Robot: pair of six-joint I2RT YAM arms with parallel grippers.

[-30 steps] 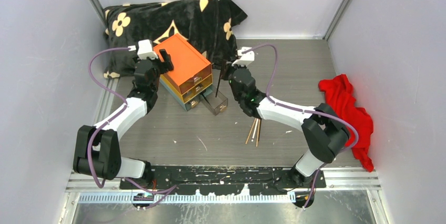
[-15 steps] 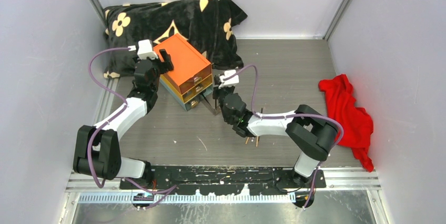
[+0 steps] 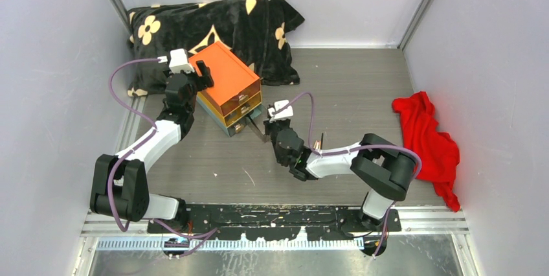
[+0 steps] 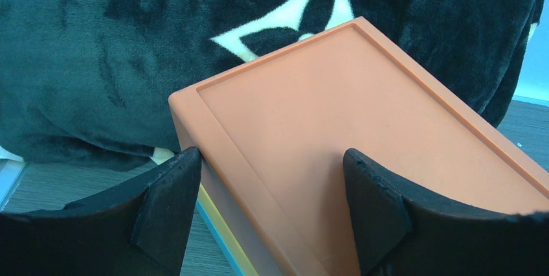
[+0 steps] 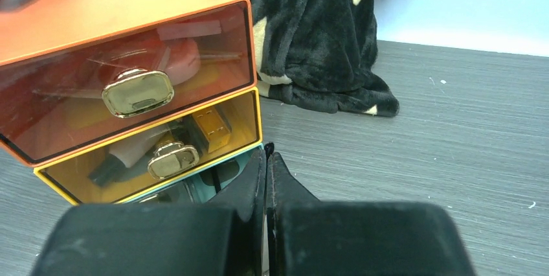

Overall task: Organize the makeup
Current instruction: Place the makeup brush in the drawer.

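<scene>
The orange-topped drawer box stands at the back left; its teal bottom drawer is pulled out. My right gripper is high above that drawer's front and shut on a thin black brush, whose tip pokes out between the fingers. Through the drawer fronts I see pink pieces in the top drawer and a gold lipstick in the middle one. Loose brushes lie mostly hidden under my right arm. My left gripper is open, straddling the box's top rear corner.
A black flowered blanket lies bunched behind the box against the back wall. A red cloth lies at the right wall. Grey walls close in the table on three sides.
My right gripper has come down and towards me with the black brush, from above the box's right side to above the open bottom drawer. Its arm now covers the loose brushes. The left arm has not moved.
</scene>
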